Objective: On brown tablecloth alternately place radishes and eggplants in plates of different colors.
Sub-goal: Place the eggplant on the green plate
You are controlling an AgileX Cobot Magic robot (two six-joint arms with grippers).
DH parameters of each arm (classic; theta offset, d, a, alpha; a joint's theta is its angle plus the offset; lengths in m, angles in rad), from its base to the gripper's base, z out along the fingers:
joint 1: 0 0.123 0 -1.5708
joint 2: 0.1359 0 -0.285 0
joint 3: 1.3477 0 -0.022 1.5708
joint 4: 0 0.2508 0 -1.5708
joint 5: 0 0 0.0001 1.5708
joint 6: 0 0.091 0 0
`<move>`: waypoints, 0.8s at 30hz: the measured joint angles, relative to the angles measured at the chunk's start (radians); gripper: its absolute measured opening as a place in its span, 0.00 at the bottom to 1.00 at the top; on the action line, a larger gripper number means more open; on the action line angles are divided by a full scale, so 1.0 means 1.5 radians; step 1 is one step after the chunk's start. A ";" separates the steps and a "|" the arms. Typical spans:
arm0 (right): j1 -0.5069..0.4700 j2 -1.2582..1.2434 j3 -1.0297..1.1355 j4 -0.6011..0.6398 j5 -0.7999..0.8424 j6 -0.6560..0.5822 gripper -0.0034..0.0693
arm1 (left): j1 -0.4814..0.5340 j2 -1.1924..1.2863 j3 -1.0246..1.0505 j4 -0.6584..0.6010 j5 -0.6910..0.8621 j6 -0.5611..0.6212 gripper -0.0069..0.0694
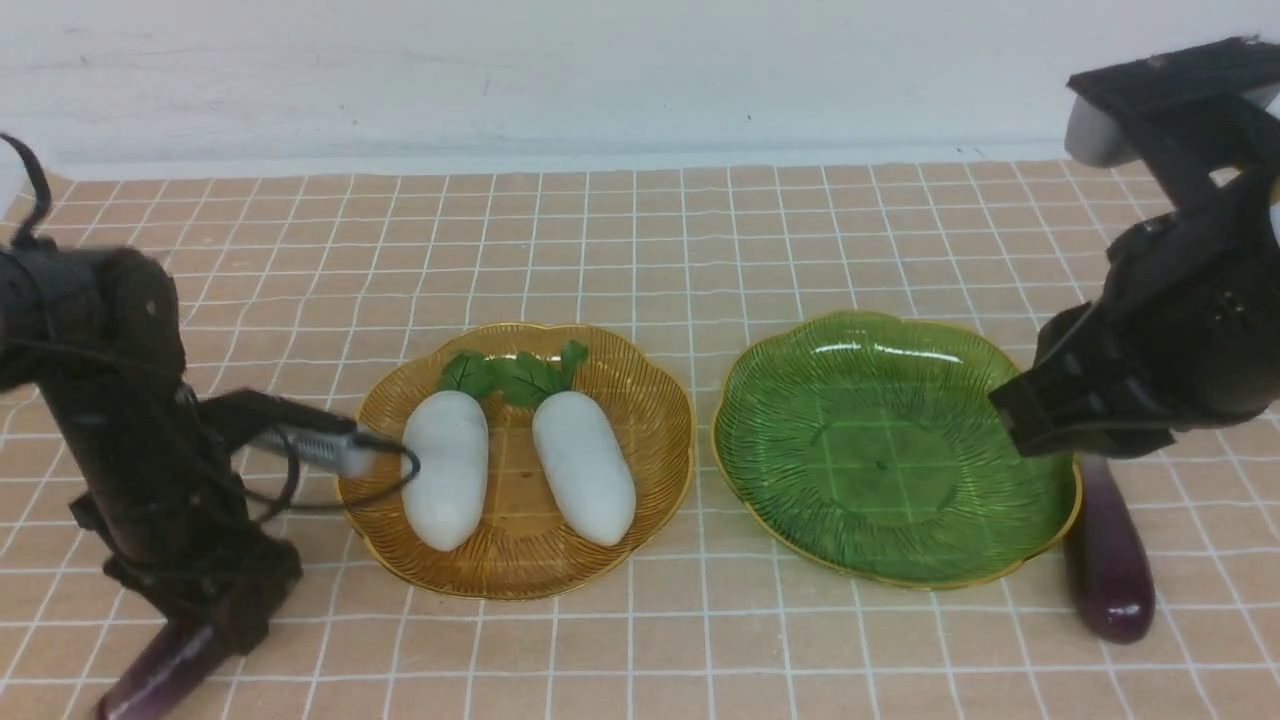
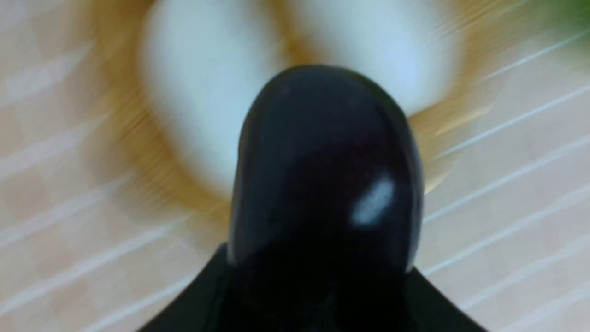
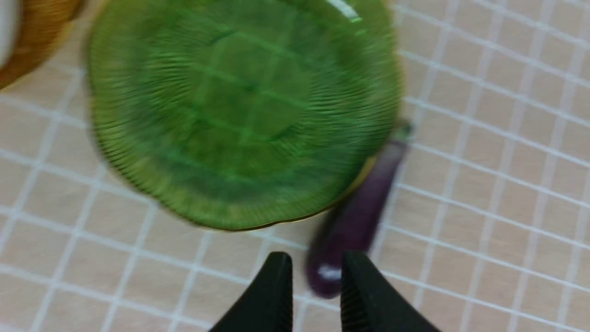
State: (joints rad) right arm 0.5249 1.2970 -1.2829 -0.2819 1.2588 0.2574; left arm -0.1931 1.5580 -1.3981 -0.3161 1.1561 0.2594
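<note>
Gripping left eggplant (image 2: 322,175), left gripper (image 1: 212,612) jaws clamp it well left of green plate (image 1: 880,450). Right eggplant (image 1: 1105,560) lies against that plate's right rim; right gripper (image 3: 316,263) slightly parted, empty. Likely light, firm, slick: grab mid-body.

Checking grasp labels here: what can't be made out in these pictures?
- The left gripper: its jaws are hidden by its own body in the front view, by the held eggplant in the left wrist view.
- The radishes: smeared by motion blur in the left wrist view.
- The other eggplant: its stem end is behind the right gripper in the front view, blurred in the right wrist view.
</note>
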 joint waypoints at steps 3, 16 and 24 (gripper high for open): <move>-0.028 0.000 0.000 -0.020 -0.002 0.009 0.25 | -0.080 0.009 -0.052 -0.031 -0.014 -0.045 0.45; -0.308 0.001 0.013 0.161 -0.005 -0.082 0.25 | -0.309 0.290 -0.318 -0.053 -0.082 -0.159 0.45; -0.355 0.001 0.135 0.285 -0.038 -0.143 0.27 | -0.327 0.508 -0.515 -0.059 -0.084 -0.185 0.49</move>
State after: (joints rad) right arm -0.0074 1.2989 -1.0798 0.1453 1.2020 0.0424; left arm -0.6829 2.3196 -2.1708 -0.4042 1.0294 -0.0178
